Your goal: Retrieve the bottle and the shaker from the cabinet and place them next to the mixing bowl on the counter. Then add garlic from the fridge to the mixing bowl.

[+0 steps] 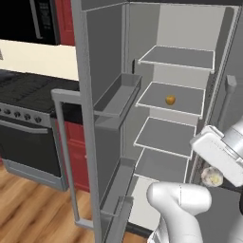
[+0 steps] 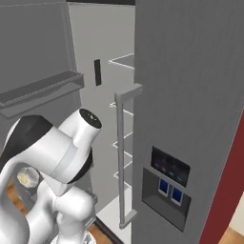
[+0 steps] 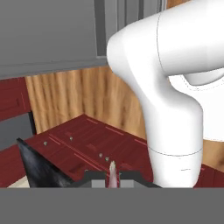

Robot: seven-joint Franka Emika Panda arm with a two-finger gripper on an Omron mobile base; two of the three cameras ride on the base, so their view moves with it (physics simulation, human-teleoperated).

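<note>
Open fridge [image 1: 190, 28]: four white wire-edged shelves stacked inside. Second shelf from top [image 1: 187, 98] carries one small round yellow-orange item [image 1: 170, 99], sitting near its middle, possibly a fruit. Top shelf [image 1: 180, 58] and lower shelves [image 1: 166, 137] bare. Door bins [image 1: 118, 97] grey.

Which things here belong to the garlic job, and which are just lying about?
Part of the job:
- garlic, pinched in the shut gripper
- open fridge

Just lying about:
- small orange thing on a fridge shelf
- stove
- red cabinets
</note>
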